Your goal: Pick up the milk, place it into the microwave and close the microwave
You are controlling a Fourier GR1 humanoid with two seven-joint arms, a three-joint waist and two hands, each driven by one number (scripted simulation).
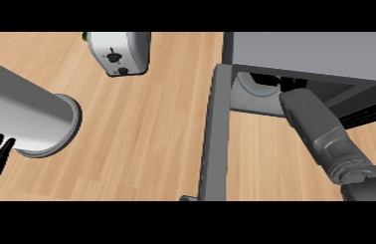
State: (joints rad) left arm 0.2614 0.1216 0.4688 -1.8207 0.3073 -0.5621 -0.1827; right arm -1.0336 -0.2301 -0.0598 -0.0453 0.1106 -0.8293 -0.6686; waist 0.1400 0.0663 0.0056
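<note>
The grey microwave (301, 51) stands at the upper right with its door (213, 138) swung wide open toward me. My right forearm reaches into the cavity. Only dark bits of the right hand (270, 81) show under the microwave's roof, above the white turntable plate (249, 86). No milk shows anywhere; whether the hand holds it is hidden. A grey-white cylinder stands at the left side, and a sliver of the black left hand (5, 153) shows at the left edge.
A silver toaster (119, 53) stands at the back, left of the microwave. Bare wooden counter (147, 138) stretches between the grey-white cylinder and the open door. The door's edge reaches down to the view's lower edge.
</note>
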